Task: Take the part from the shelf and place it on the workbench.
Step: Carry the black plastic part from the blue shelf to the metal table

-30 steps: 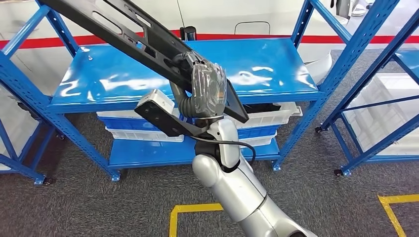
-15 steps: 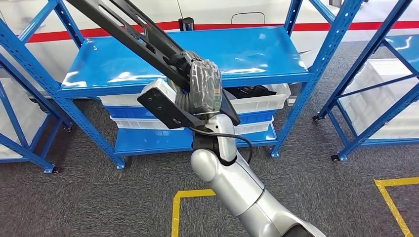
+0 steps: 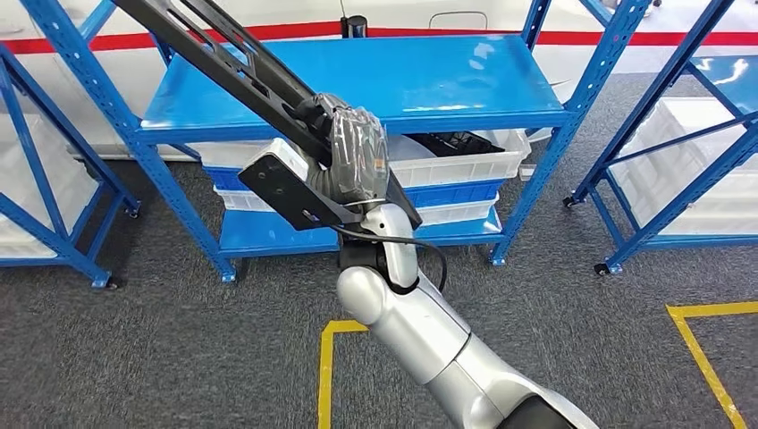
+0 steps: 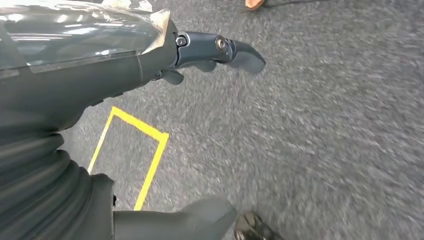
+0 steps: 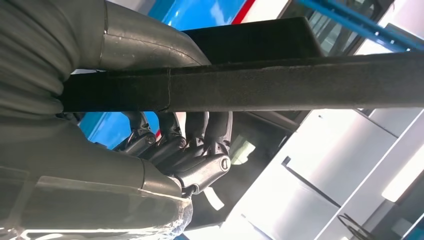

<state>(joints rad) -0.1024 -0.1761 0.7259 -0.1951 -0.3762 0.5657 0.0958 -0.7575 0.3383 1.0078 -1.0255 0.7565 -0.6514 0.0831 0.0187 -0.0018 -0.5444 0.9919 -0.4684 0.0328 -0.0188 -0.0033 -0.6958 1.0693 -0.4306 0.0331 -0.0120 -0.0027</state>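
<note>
A long black slotted part (image 3: 234,55) slants from the upper left of the head view down to my right hand (image 3: 355,159), which grips it near its lower end in front of the blue shelf (image 3: 429,80). In the right wrist view the part (image 5: 280,80) crosses as a dark bar, with my right hand's fingers (image 5: 192,150) curled around it. My left hand (image 4: 100,75) hangs over grey carpet, its fingers apart and holding nothing.
White bins (image 3: 465,165) holding dark parts sit on the shelf's lower level. More blue racks stand to the left (image 3: 54,179) and to the right (image 3: 679,116). Yellow tape lines (image 3: 326,357) mark the grey carpet near my feet.
The whole picture has shifted: the shelf now sits higher and looks smaller, so the camera has drawn back. My right hand still grips the part in the same way.
</note>
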